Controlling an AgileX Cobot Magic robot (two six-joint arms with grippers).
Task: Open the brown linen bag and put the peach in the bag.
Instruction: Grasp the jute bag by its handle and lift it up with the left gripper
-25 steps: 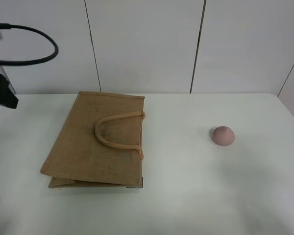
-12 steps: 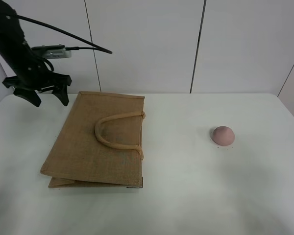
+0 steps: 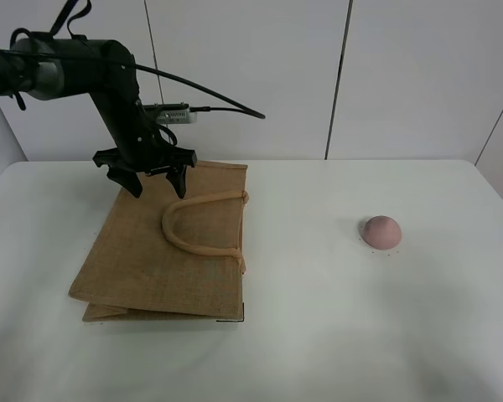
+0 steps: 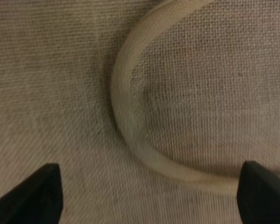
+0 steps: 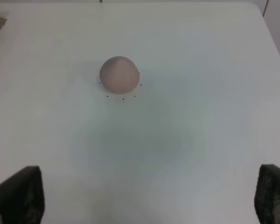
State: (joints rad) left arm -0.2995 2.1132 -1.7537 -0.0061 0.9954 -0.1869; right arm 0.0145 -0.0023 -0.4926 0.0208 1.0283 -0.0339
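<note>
- Hovering over the 12 o'clock end of the brown linen bag (image 3: 151, 251), the left gripper (image 3: 157, 186) has its fingers (image 4: 35, 196) spread wide apart, holding nothing; wrist view shows the upper handle (image 4: 126, 121) curving between them
- Bag lies flat & shut on the 9 o'clock side of the worktop (image 3: 318, 335), mouth edge facing 3 o'clock; peach (image 3: 381, 232) sits alone at 3 o'clock, well apart from bag
- Right gripper (image 5: 147, 200) not seen in the high view; its wrist cam shows fingers apart w/ the peach ahead of them, nothing gripped
- Risk 1: closing beside the handle rather than around it, so the fingers only scrape the weave & get no hold
- Risk 2: pinching handle plus both fabric layers, so the whole bag lifts closed instead of the mouth parting
- Risk 3: bag looks light & floppy, worktop looks smooth, so a pull on one handle prob drags it sideways or lets the mouth sag shut before the peach arrives
- Risk 4: can't tell where the 2nd handle is (likely under the bag), so nothing obvious pins the lower side down
- Risk 5: peach is rounded; an off-centre squeeze could squirt it out & roll it toward the 3 o'clock edge
- Risk 6: right arm must cross toward the mouth while left arm holds there, so the arms may clash
</note>
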